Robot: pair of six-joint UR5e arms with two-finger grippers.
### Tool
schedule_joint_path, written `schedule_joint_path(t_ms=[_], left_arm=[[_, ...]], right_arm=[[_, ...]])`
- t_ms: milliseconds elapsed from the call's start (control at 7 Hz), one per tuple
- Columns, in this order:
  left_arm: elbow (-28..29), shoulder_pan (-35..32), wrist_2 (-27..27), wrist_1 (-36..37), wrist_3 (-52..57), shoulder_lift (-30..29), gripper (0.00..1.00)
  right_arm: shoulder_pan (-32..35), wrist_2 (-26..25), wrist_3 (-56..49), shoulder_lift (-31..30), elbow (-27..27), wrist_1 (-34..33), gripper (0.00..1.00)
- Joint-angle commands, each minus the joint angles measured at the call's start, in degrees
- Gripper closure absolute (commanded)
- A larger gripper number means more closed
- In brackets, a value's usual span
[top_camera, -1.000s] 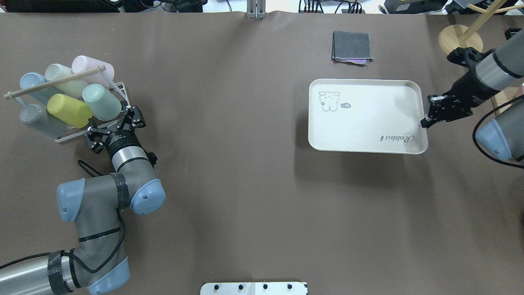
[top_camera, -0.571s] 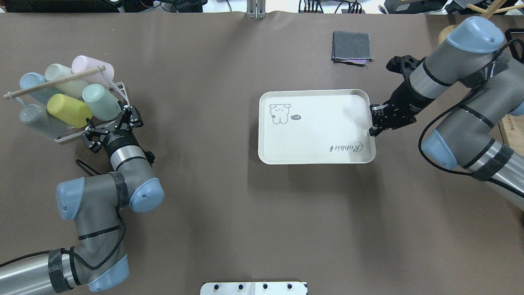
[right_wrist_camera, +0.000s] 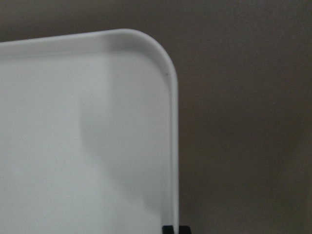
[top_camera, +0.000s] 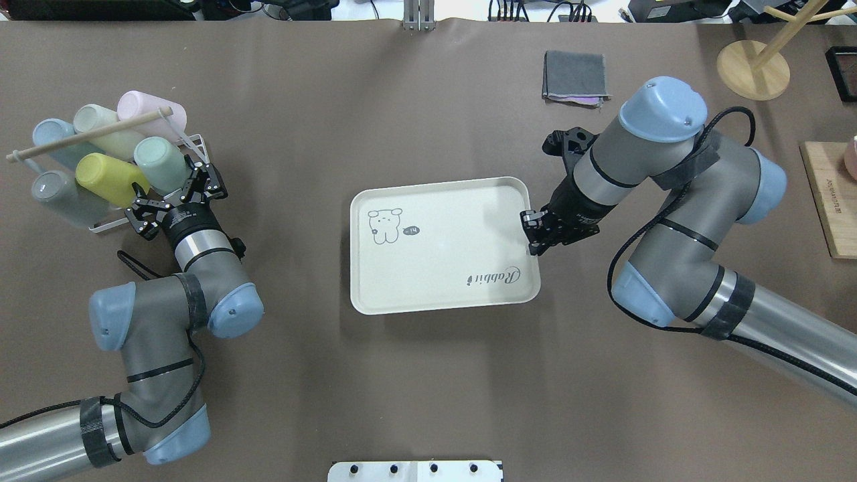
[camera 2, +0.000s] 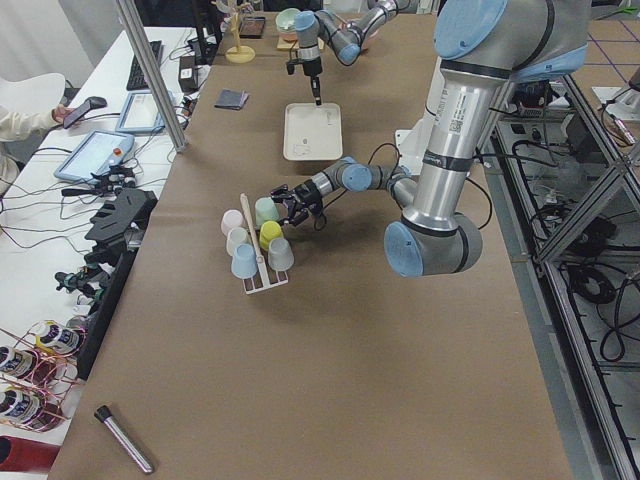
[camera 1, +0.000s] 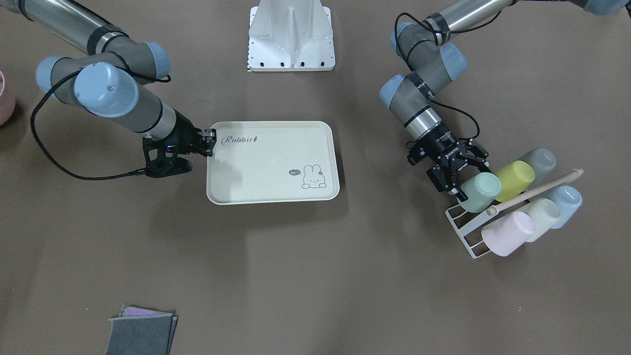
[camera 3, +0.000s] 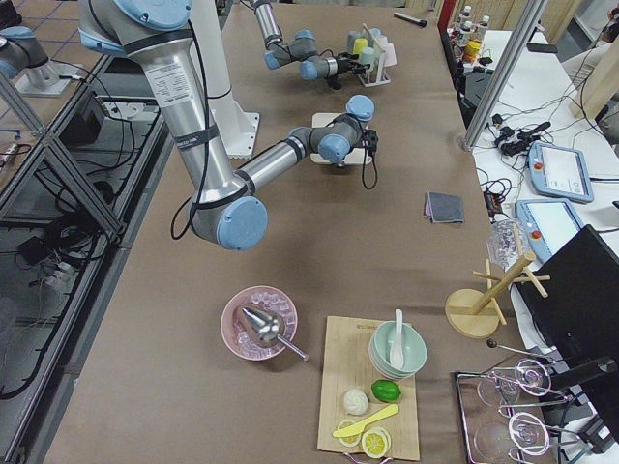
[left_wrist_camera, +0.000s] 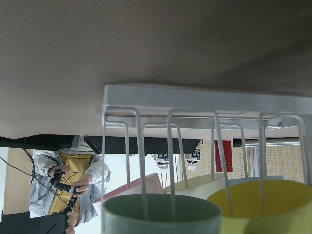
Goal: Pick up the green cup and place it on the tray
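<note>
Left gripper [top_camera: 171, 191] splayed beside green cup [top_camera: 161, 164].

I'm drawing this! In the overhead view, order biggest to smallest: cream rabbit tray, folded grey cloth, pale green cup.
1. cream rectangular tray, by far.
2. folded grey cloth.
3. pale green plastic cup, slightly smaller; these two look close.

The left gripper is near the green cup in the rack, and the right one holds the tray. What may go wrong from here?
1. The green cup lies close beside the yellow cup in the wire rack. The open left gripper may bump that neighbour or snag a wire.
2. The right gripper pinches the tray at one edge only, so the tray may tilt or slip once the cup lands on it.
</note>
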Motion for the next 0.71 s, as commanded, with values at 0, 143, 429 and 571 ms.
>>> schedule_joint_path(t_ms=[0, 143, 429, 571], left_arm=[[0.3, -0.9, 0.1, 0.1, 0.2, -0.1, 0.01], [1.3, -0.9, 0.1, 0.1, 0.1, -0.3, 0.01], [2.0, -0.9, 0.1, 0.0, 0.1, -0.8, 0.01], [2.3, -0.9, 0.1, 0.0, 0.1, -0.8, 0.01]], right_arm=[[-4.2, -5.0, 3.3, 2.6, -0.4, -0.1, 1.0], [-4.6, -5.5, 6.6, 3.9, -1.1, -0.2, 1.0], [-4.9, -5.7, 10.1, 6.4, -3.5, 0.5, 1.0], [-5.3, -6.0, 10.1, 6.3, -4.2, 2.4, 1.0]])
